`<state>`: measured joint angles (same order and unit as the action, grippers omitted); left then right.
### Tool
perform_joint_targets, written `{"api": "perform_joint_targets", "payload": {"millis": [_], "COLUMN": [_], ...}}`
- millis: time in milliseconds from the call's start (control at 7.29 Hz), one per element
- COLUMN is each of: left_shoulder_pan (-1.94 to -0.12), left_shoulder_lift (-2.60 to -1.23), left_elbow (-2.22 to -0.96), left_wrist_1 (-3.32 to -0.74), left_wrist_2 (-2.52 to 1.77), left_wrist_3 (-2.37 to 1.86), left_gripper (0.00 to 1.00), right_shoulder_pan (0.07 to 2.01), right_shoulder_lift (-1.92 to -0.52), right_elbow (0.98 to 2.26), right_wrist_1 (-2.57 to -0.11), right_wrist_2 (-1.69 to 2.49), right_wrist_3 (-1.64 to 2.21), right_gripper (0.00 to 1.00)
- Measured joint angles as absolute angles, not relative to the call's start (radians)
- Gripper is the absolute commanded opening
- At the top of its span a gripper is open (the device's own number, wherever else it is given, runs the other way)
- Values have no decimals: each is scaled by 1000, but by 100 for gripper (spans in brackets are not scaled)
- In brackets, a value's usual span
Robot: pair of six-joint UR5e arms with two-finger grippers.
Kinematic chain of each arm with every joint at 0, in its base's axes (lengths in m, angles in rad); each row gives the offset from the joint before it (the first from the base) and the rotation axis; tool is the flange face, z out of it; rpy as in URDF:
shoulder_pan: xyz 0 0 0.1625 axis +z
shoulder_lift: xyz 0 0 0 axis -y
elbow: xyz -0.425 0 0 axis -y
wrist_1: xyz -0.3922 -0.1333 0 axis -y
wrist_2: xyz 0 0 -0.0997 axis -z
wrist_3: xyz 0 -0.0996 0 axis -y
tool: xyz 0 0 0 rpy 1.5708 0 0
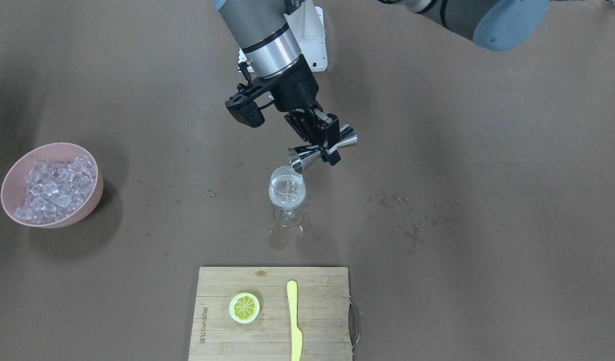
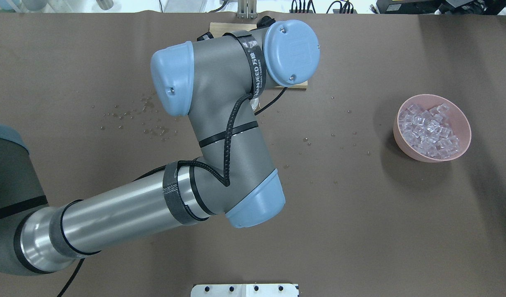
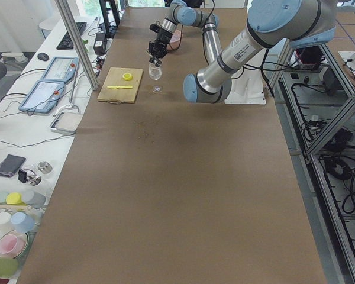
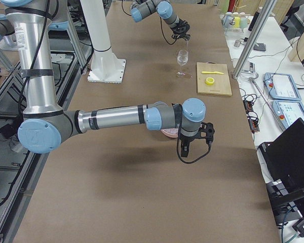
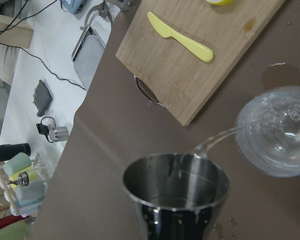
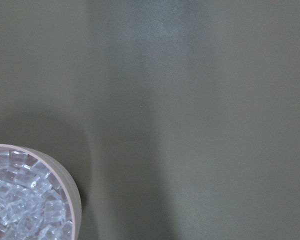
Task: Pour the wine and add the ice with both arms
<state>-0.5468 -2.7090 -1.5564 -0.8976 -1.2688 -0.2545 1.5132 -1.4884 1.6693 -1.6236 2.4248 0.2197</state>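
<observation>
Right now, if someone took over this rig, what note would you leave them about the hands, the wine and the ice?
Left hand: shut on the jigger, tilted over the wine glass; wine is streaming in.
Right hand: by the pink bowl; open or shut cannot be told.
Ice: in the bowl; no cubes seen in the glass.
Done: pour under way.
To do: finish the pour, then add ice to the glass.
</observation>
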Motion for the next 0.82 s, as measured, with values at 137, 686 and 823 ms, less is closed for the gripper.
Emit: {"api": "perform_joint_targets", "payload": {"millis": [137, 686, 823], "left_shoulder_pan": [-546, -545, -546], "left_shoulder_lift": [-2715, -2716, -2713], "left_elbow": [-1537, -1534, -1560], "left_wrist_1": [-891, -866, -870], "left_wrist_2": [-1252, -1224, -1226], "left_wrist_3": [-237, -216, -220], "left_gripper": [0, 0, 0], "right_shoulder_pan": [1513, 1510, 1510], "right_shoulder_lift": [-1488, -1483, -1482], "right_elbow": [1690, 1713, 1712], "right_wrist_1": [-1652, -1684, -1685], "right_wrist_2": [2425, 2425, 2424], "right_wrist_3": [220, 221, 221], "right_gripper": [100, 100, 100]}}
